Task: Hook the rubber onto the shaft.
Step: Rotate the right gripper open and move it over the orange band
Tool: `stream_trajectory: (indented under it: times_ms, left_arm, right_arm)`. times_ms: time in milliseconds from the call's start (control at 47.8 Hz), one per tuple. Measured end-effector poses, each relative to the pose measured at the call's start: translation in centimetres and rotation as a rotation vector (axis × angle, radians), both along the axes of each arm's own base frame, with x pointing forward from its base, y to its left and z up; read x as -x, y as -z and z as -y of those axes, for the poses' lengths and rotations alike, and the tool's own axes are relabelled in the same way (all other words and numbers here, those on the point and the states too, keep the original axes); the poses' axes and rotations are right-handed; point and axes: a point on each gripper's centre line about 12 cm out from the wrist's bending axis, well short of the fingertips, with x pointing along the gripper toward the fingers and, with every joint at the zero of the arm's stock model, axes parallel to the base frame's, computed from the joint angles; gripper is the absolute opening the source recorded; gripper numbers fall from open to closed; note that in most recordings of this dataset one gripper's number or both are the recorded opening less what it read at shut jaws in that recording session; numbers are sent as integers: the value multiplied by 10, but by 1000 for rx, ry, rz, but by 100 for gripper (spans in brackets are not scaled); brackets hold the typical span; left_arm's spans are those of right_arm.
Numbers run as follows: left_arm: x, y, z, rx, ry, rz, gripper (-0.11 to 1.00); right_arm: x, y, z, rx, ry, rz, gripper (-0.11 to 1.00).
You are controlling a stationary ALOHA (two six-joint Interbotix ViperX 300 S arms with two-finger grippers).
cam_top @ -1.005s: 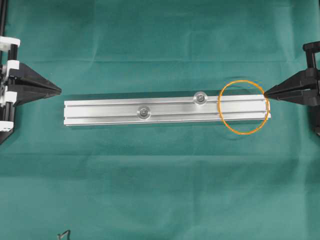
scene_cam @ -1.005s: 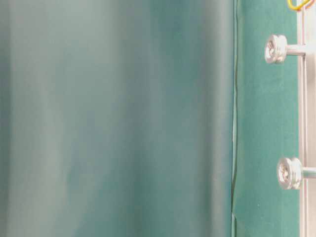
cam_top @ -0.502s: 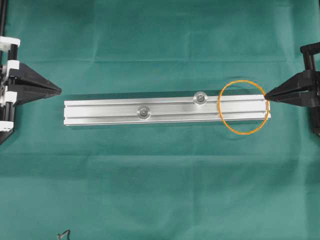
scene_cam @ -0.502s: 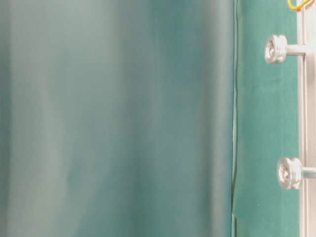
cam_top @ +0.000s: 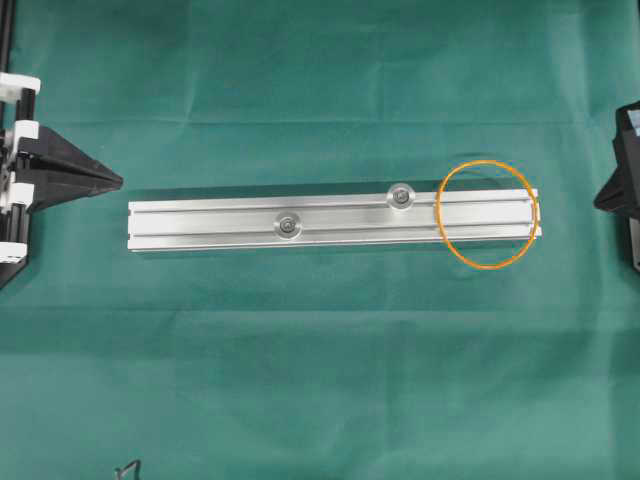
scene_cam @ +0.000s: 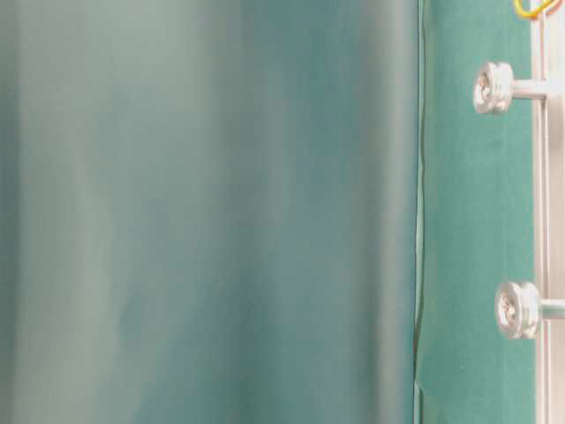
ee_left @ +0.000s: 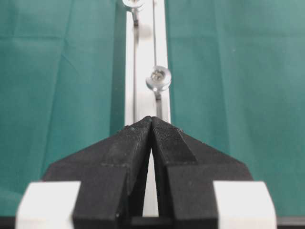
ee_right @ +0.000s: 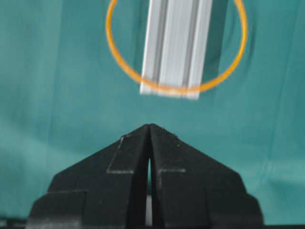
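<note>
Rubber point(cam_top: 487, 214): thin orange loop, draped flat over the rail point(cam_top: 330, 222) end, unhooked.
Handling: judged light, limp, stretchy; likely slips from a loose pinch.
Grasp point: the arc held clear of the cloth beside the rail.
Shaft point(cam_top: 400, 196): nearest upright post.
Right gripper point(ee_right: 149, 126): clenched, empty.
Left gripper point(ee_left: 151, 119): clenched, empty.
</note>
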Motion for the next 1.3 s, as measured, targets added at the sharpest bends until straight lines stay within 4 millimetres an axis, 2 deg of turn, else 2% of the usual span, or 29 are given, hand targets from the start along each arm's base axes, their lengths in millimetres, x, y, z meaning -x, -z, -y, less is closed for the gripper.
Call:
stream_trajectory:
  times_ms: [837,900,963,1172,1235,1298]
  left_arm:
    - [0,-1,0,-1,1,2,0]
    - [0,-1,0,0,0,5,0]
    - [0,-1,0,-1,1,3,0]
    - [0,-1,0,-3,1,3,0]
    - [0,-1,0,-3,1,3,0]
    - [0,-1,0,-3,1,3,0]
  right_arm:
    - [0,10,2,17,-1,-110,4]
    - [1,10,3,26,-2,-117,12]
    - [1,10,4,33,-1,-120,26]
    - [1,10,4,40,-2,-117,89]
    - [2,10,4,40,-1,-115,98]
    - [2,10,5,41,-1,-115,98]
